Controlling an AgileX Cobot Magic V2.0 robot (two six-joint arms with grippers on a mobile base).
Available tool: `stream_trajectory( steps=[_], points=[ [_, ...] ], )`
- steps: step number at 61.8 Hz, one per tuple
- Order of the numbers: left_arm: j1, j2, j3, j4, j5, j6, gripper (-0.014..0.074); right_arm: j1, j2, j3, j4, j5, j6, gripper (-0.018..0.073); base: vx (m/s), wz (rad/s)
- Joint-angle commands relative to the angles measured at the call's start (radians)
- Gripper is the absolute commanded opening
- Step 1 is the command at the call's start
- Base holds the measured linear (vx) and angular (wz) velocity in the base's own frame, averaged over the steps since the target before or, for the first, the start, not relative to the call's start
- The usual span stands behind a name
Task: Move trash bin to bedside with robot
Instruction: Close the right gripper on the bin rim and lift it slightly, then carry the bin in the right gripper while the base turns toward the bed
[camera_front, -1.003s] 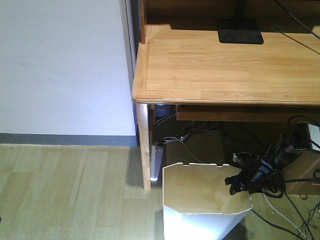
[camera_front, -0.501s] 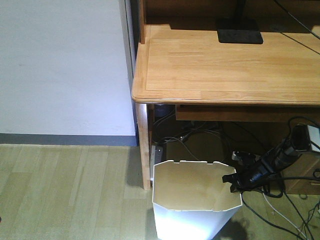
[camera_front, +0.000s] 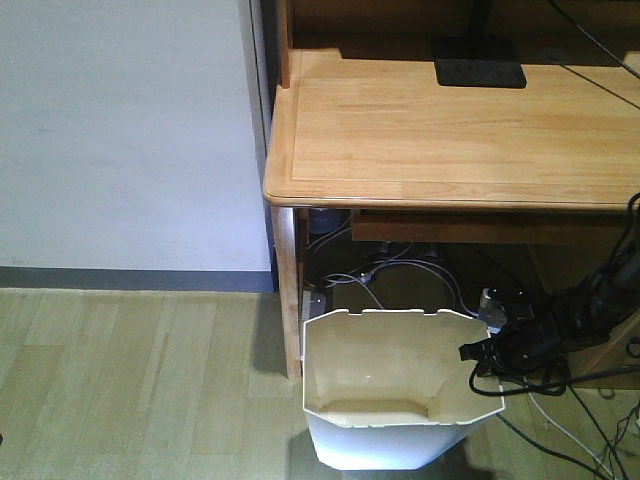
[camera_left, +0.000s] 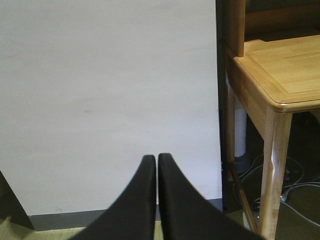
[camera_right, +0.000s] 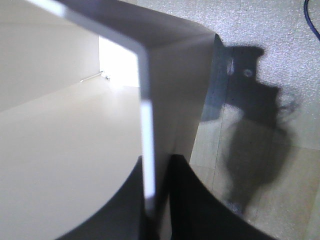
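right gripper (camera_front: 474, 352) is clamping the rim of the trash bin (camera_front: 380, 375) on the side nearest its arm. in the wrist view its two black fingers (camera_right: 200, 215) are straddling the thin white wall, one inside and one outside. left gripper (camera_left: 156, 200) is holding nothing, its fingers pressing together and pointing at the white wall (camera_left: 100, 100).

the trash bin is sitting low in the front view, under and just in front of the rounded front corner of the desk (camera_front: 450, 140), close beside the desk leg (camera_front: 288, 300), with a tangle of cables (camera_front: 385, 272) lying behind it. its bottom edge is showing in full, just above the picture edge.

judging progress: the grasp is looking secure, but no bed is showing in any view, so the whole trip to the bedside is probably remaining.

the bin is showing white outside and cream inside. it is lidless and faceted, with small notches along the rim, and its mouth is tipping slightly toward the camera.
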Motion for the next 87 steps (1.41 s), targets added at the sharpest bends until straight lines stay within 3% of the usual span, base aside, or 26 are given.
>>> stream_trajectory(
  steps=[1,24,87],
  points=[
    [-0.006,-0.009,0.028,-0.004,-0.074,-0.008,-0.0006,-0.001,-0.16,0.067,0.024,0.164,-0.05,-0.0007,0.0,0.0],
    [-0.006,-0.009,0.028,-0.004,-0.074,-0.008,-0.0006,-0.001,-0.403,0.272,0.034,0.151,-0.068,-0.0007,0.0,0.0],
    [-0.006,-0.009,0.028,-0.004,-0.074,-0.008,-0.0006,-0.001,-0.41,0.275,0.03,0.205,-0.068,-0.0007,-0.01,0.03]
  ],
)
